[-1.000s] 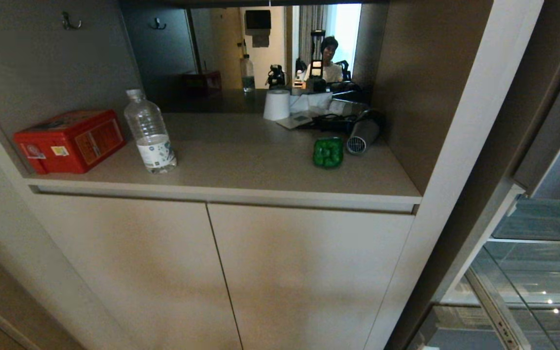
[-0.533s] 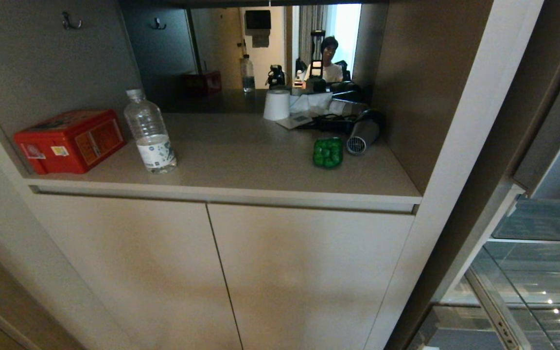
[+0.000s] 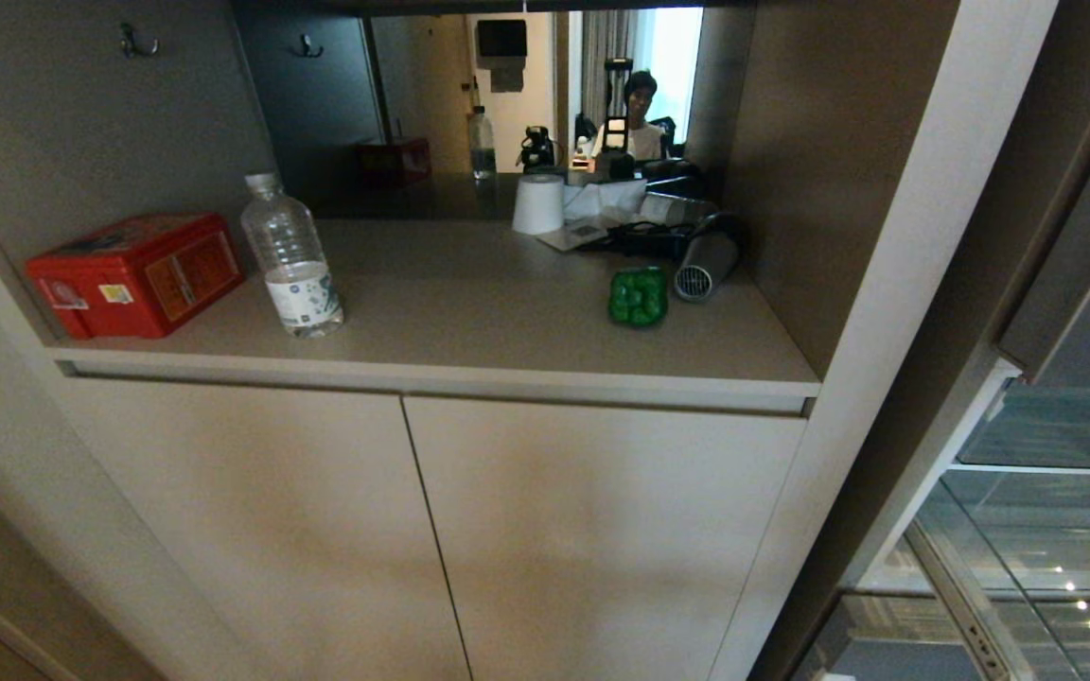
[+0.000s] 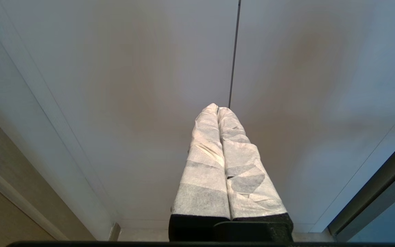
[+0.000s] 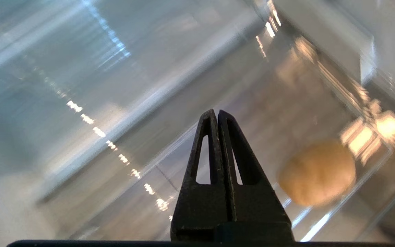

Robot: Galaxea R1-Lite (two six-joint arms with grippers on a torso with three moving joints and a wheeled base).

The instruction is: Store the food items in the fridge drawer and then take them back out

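A: Head view first, largest things down. A beige cabinet (image 3: 592,530) with two closed doors is seen, and a countertop (image 3: 469,322) above it. At the right edge the fridge (image 3: 1075,312) stands open, with a glass shelf (image 3: 1056,430) visible. Neither gripper is seen in this view.

B: On the counter?

A: A red tin box (image 3: 135,274), then a water bottle (image 3: 291,255) beside it. Well apart from those, the bell pepper (image 3: 639,296) is noted just beside a grey cylinder (image 3: 704,265). A person (image 3: 640,118) is reflected in the mirror behind.

B: Left arm?

A: The left gripper (image 4: 218,109) is seen in its wrist view with wrapped fingers (image 4: 211,164) pressed together, nothing between them. The seam of the cabinet doors lies straight ahead of the tips.

B: Right arm?

A: The right gripper (image 5: 217,112) is held over the fridge drawer (image 5: 122,103), its black fingers (image 5: 202,151) pressed together and nothing pinched. The potato (image 5: 317,173) lies on the drawer floor, off to one side of the fingers, near but apart from them. Contact between the tips and the drawer cannot be judged.
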